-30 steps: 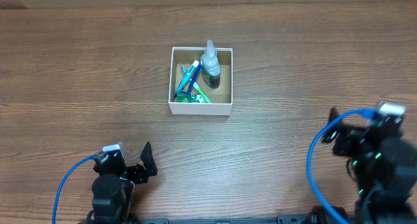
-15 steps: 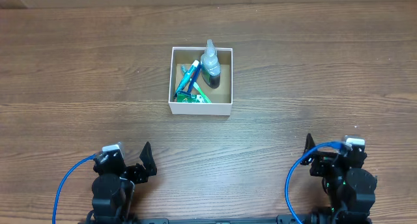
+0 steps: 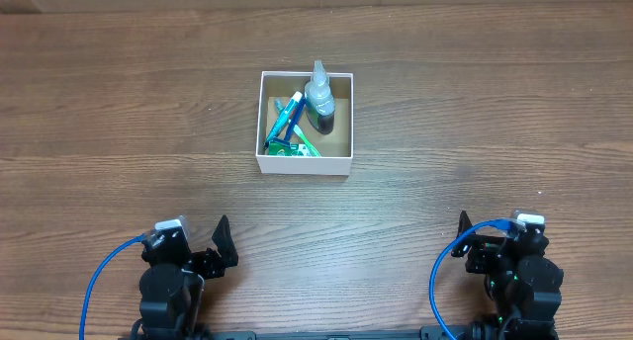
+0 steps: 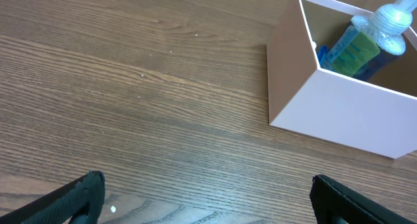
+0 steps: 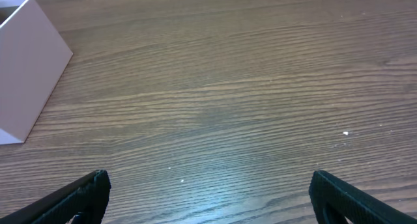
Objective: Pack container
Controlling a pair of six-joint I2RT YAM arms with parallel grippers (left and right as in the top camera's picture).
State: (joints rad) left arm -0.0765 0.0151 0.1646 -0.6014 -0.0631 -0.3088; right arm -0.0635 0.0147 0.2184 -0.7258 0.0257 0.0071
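The container [image 3: 305, 163], a white-walled cardboard box with a brown inside, sits at the table's middle back. It holds a clear bottle with a dark base [image 3: 319, 95], a blue-green tube [image 3: 288, 118] and a green packet [image 3: 293, 149]. It shows at the upper right of the left wrist view [image 4: 339, 113], with the bottle's cap [image 4: 394, 19] above the rim, and as a corner in the right wrist view [image 5: 29, 68]. My left gripper [image 3: 198, 251] is open and empty at the front left. My right gripper [image 3: 490, 243] is open and empty at the front right. Both are far from the container.
The table is brown wood [image 3: 475, 113]. Blue cables loop beside each arm base, one at the front left [image 3: 94, 286] and one at the front right [image 3: 440, 281].
My right arm has drawn back from the right edge toward the front and settled at its base. The left arm and the container have not moved.
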